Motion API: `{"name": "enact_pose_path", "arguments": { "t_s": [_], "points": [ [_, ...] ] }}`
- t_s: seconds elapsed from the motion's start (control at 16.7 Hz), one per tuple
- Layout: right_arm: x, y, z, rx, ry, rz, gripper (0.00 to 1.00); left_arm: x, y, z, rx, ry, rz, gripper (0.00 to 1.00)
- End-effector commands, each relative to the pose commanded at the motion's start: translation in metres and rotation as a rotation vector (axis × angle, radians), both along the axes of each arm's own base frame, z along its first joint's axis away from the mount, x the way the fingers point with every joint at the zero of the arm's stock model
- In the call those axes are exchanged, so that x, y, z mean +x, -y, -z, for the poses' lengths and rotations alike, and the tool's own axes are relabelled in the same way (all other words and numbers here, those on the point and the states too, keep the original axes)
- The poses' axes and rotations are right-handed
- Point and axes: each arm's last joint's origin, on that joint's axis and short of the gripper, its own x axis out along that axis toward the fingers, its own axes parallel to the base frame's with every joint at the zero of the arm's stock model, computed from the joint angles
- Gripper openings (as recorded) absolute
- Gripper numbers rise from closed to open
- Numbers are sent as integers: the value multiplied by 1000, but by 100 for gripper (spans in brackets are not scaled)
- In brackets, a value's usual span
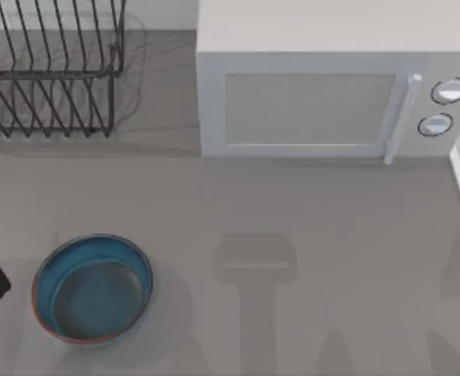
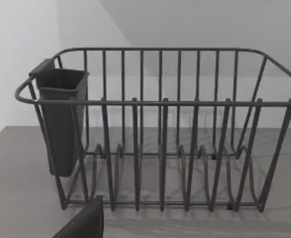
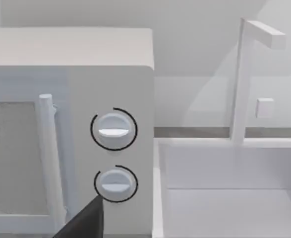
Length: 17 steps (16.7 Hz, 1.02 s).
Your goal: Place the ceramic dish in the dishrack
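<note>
Flanking the dishrack [image 1: 49,70], microwave [image 1: 316,102] stands apart.

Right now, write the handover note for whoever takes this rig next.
Left end effector: a dark tip at the left wrist view's edge, facing the dishrack; fingers unreadable. Right end effector: a dark tip facing the microwave dials; also unreadable.
Ceramic dish: upright on the table, front left, untouched.
Dishrack: back left, no dish in it.
Done: nothing.
Left: grasp the dish, carry it back, set it between the prongs.
</note>
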Motion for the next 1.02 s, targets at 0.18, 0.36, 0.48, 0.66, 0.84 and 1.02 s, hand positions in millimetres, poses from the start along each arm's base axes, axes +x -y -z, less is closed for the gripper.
{"name": "enact_pose_path", "arguments": {
  "t_s": [0.18,0.36,0.48,0.66,0.84,1.02],
  "points": [
    [0,0,0,0,0,0,100,0,1,-2,-6,-10,6,100],
    [0,0,0,0,0,0,100,1,6,-18,-50,-98,52,100],
    [0,0,0,0,0,0,100,5,11,-36,-91,-204,94,100],
    [0,0,0,0,0,0,100,21,24,-63,-147,-445,150,100],
    [0,0,0,0,0,0,100,52,47,-81,-169,-753,176,100],
    [0,0,0,0,0,0,100,87,80,-85,-144,-1065,159,100]
  ]
}}
